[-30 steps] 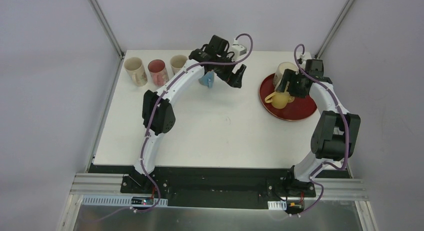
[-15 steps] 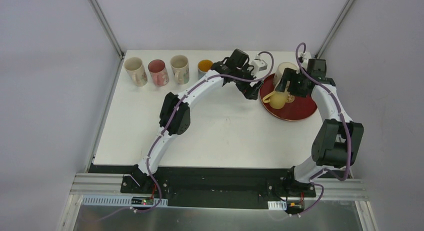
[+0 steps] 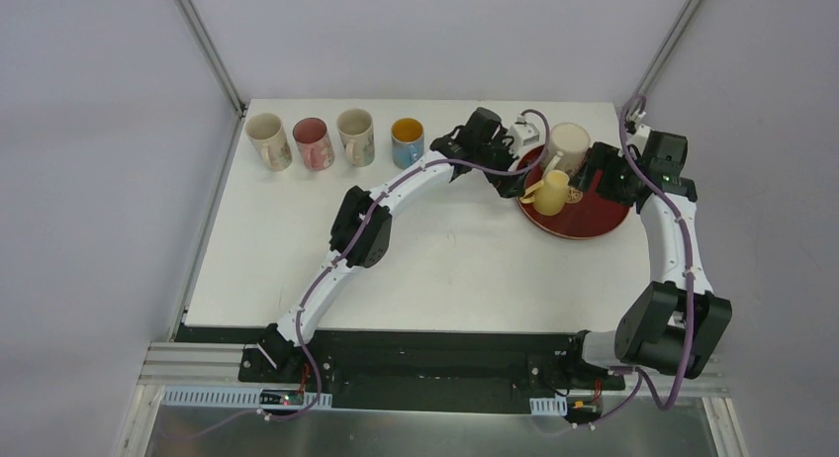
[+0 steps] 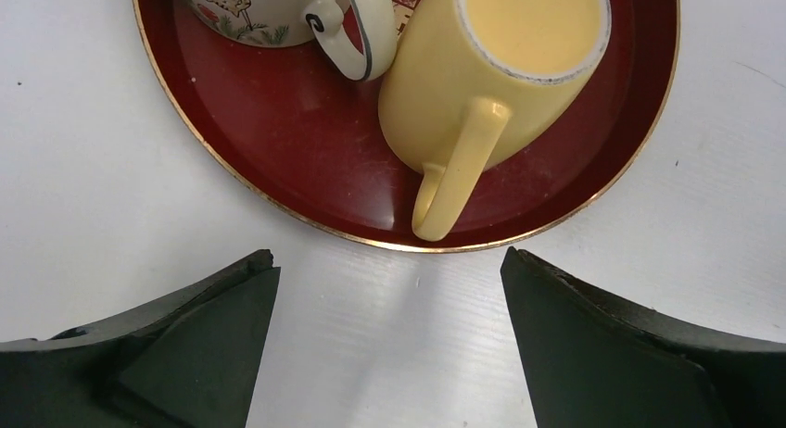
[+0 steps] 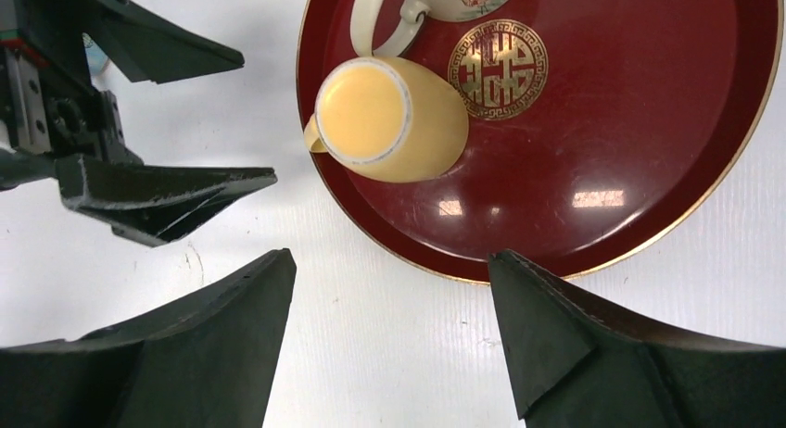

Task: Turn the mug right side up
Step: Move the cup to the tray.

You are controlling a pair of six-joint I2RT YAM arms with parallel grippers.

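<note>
While poised over the table (image 3: 445, 249) right of centre, points the open left gripper (image 4: 389, 261) at the handle of the base-up mug (image 4: 500, 67). Holds right gripper (image 5: 389, 257) open, empty, above tray (image 4: 278, 169).

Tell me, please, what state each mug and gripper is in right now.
yellow mug: upside down on the red tray, unheld.
patterned mug: on the tray, orientation unclear.
far-left cream mug: upright.
pink mug: upright.
decorated cream mug: upright.
blue mug: upright.
left gripper: open, empty.
right gripper: open, empty.
</note>
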